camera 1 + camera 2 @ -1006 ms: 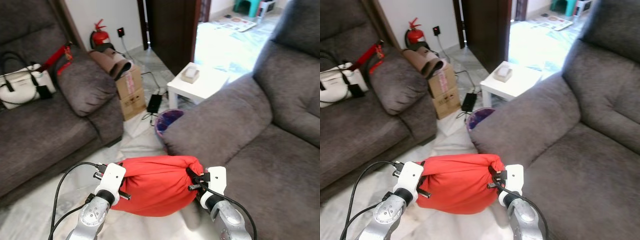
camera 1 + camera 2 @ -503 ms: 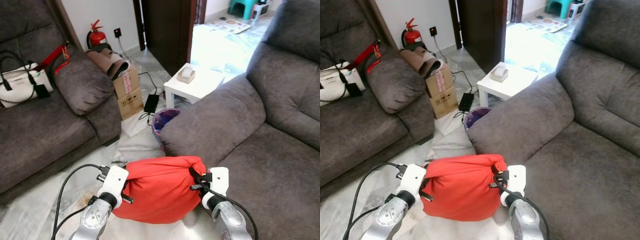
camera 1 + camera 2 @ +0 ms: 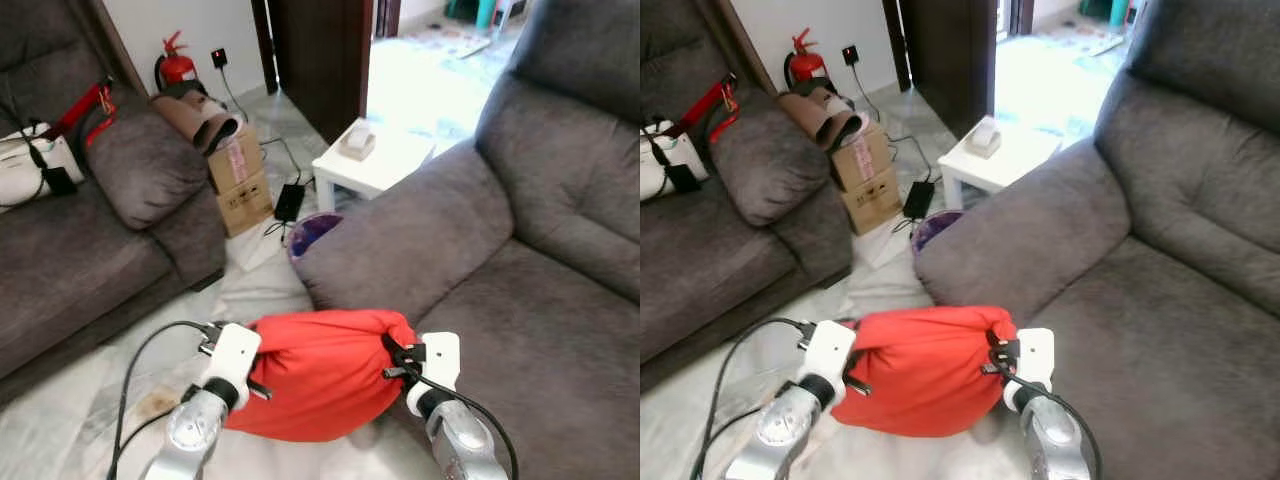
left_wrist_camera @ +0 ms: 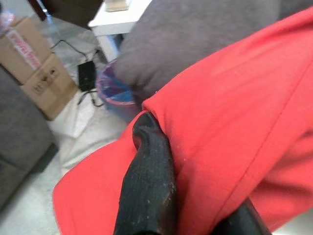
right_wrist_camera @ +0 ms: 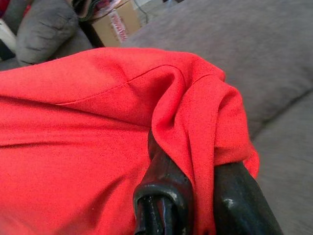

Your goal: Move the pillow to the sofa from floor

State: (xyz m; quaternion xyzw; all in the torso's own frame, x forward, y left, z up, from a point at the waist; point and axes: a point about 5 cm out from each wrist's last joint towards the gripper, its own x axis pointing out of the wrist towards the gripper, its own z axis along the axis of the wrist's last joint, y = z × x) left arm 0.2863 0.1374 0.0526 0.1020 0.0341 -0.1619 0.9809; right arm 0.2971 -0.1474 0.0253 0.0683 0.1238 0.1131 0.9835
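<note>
Currently the red pillow point(image 3: 320, 372) hangs above the floor point(image 3: 90, 400), left gripper point(image 3: 252, 385) and right gripper point(image 3: 392, 362) each pinched onto its fabric, beside the sofa point(image 3: 520, 330).

pillow point(image 3: 320, 370): plain red, faint seam lines, no print. gripper fingers point(image 4: 146, 191): black; wrist housings white; arms silver. sofa point(image 3: 520, 280): dark grey, plain, slightly mottled weave. second couch point(image 3: 90, 250): same dark grey. side table point(image 3: 375, 165): white. cardboard box point(image 3: 238, 175): tan with red-printed tape. fire extinguisher point(image 3: 176, 68): red. handbag point(image 3: 25, 170): white, black straps. bin point(image 3: 312, 232): purple-blue. floor point(image 3: 90, 410): pale marbled tile. door point(image 3: 320, 50): dark brown.
</note>
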